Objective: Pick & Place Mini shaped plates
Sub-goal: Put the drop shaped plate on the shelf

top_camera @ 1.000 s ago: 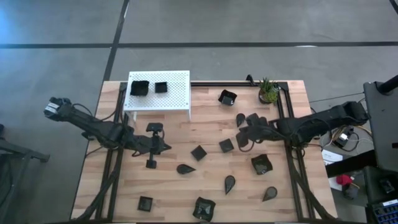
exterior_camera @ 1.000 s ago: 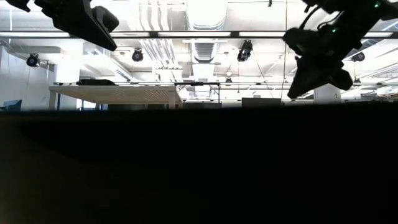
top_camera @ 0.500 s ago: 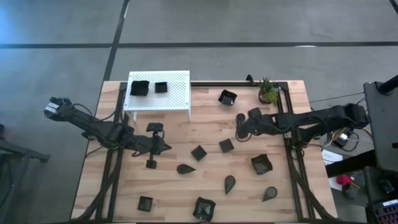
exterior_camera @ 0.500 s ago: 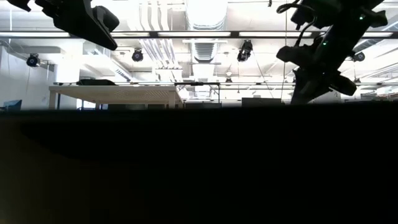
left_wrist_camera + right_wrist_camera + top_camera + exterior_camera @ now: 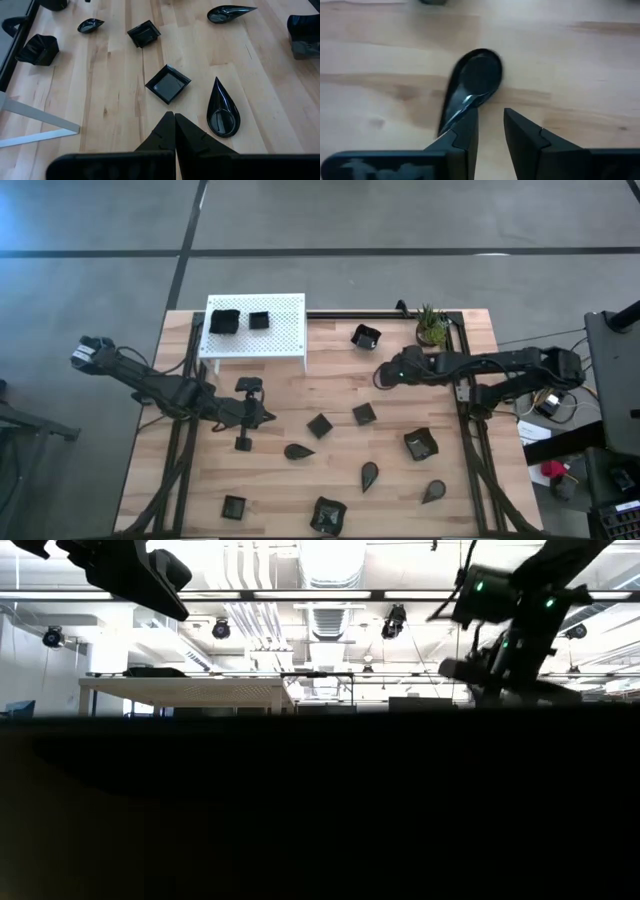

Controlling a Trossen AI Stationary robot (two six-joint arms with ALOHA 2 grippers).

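Several small glossy black mini shaped plates lie flat on the wooden table: a square one (image 5: 319, 425), teardrops (image 5: 298, 451) (image 5: 369, 474), and a larger one with an upturned rim (image 5: 421, 444). Two more (image 5: 224, 321) (image 5: 259, 320) sit on the white perforated platform (image 5: 285, 330). My right gripper (image 5: 383, 376) stands open over a teardrop plate (image 5: 475, 80), pointing steeply down; nothing is between its fingers (image 5: 490, 112). My left gripper (image 5: 174, 117) is shut and empty, hovering near a square plate (image 5: 168, 83) and a teardrop (image 5: 222, 107). My right gripper has one finger (image 5: 466, 131) in front of the teardrop plate's narrow end (image 5: 451, 112); whether it touches the plate I cannot tell. The plate lies flat on the table, beside the gap between the fingers and not in it.
A small green potted plant (image 5: 432, 326) stands at the far right corner, with another rimmed plate (image 5: 366, 336) beside it. More plates lie near the front edge (image 5: 234, 506) (image 5: 327, 515) (image 5: 433, 491). Bare wood shows in the table's middle.
My right gripper has swung toward the table's far edge and a little left, has sunk lower and has rolled about its pointing line. It now stands over the teardrop plate. The plates have not moved.
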